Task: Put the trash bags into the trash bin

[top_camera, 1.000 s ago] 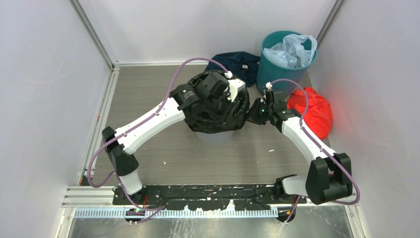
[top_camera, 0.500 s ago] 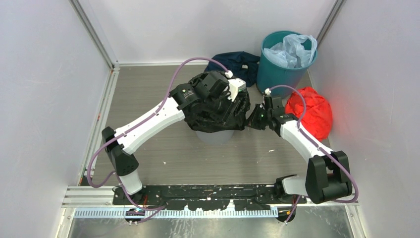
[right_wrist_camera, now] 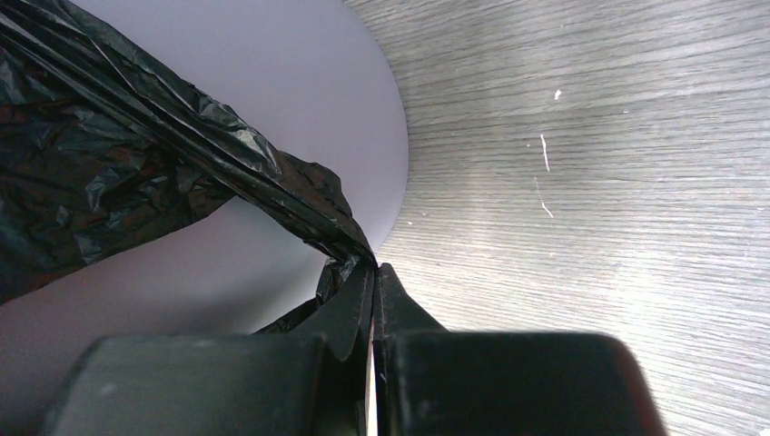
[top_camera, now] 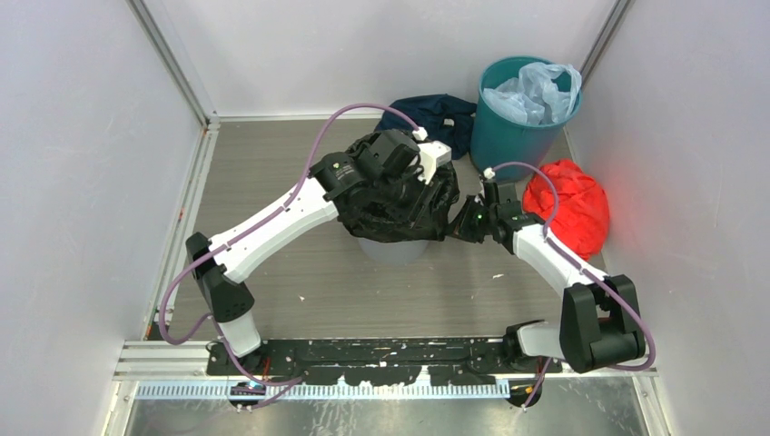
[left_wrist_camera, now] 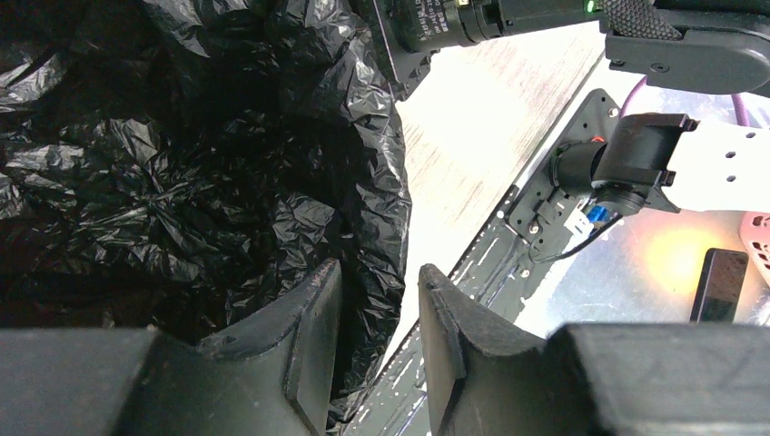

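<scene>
Trash bag [top_camera: 399, 204] lines the grey trash bin [top_camera: 392, 252] mid-table. It hangs down inside with its edge folded over the rim, and only a strip of grey wall peeks out on the near side.

Nearest the bases, the right gripper [right_wrist_camera: 374, 272] has its fingers pressed together on a stretched fold at the bag's right edge, just outside the bin wall. A bit farther in, the left gripper [left_wrist_camera: 377, 277] sits over the crumpled lining with its fingers apart. I can't see any plastic caught between them, just bag underneath.

My read is that the step in hand is getting that loose right flap down over the outside of the rim. Tips:

- Pull the pinched fold down outside the rim first, then let go. Dragging it sideways could tug the light bin along or tip it.
- The plastic looks thin and slippery, so go slowly. A jerk could pull the fold free or tear it.
- Use the left gripper to hold the lining in place, so the trash bag doesn't spring back out when the right lets go.

Farther back there's a dark blue cloth [top_camera: 434, 113] and a teal bin [top_camera: 513, 136] holding a pale blue bag [top_camera: 536, 91]. A red bundle [top_camera: 567, 204] lies close beside the right arm, so watch the forearm there.
</scene>
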